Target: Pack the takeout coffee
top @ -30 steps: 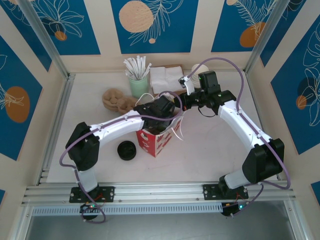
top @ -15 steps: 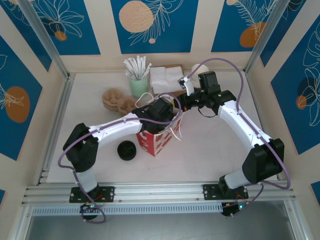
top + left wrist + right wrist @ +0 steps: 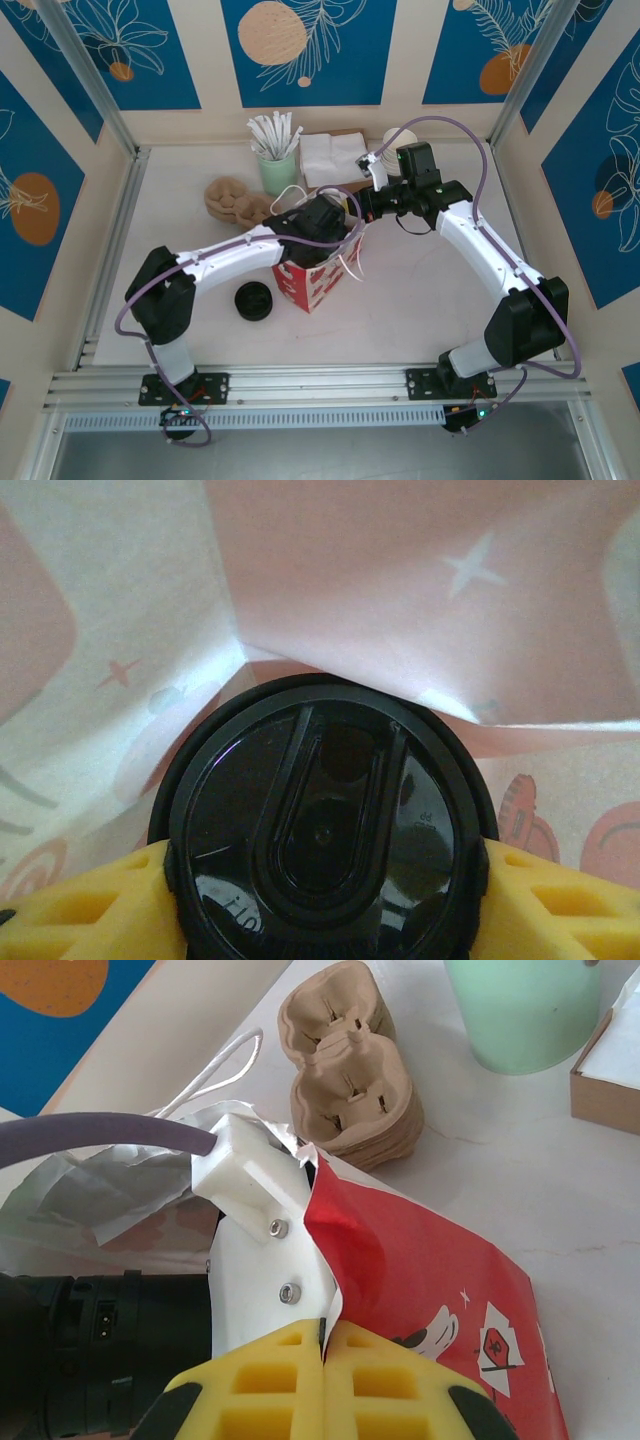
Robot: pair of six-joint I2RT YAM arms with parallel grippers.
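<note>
No legible words, brands or numbers anywhere. On the glossy black lid of the takeout coffee [image 3: 325, 830], faint embossed marks near the rim, too small to read. On the red paper bag [image 3: 420, 1260], just printed stars and cartoon figures.

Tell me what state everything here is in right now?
Bag: upright, open, rim pinched.
Coffee cup: lid on, inside the bag, being released.
Left gripper: opening around the coffee cup.
Right gripper: shut on the bag.
Spare lids: stacked beside the bag.
Green cup: upright, holding sticks.
Cardboard trays: stacked.
</note>
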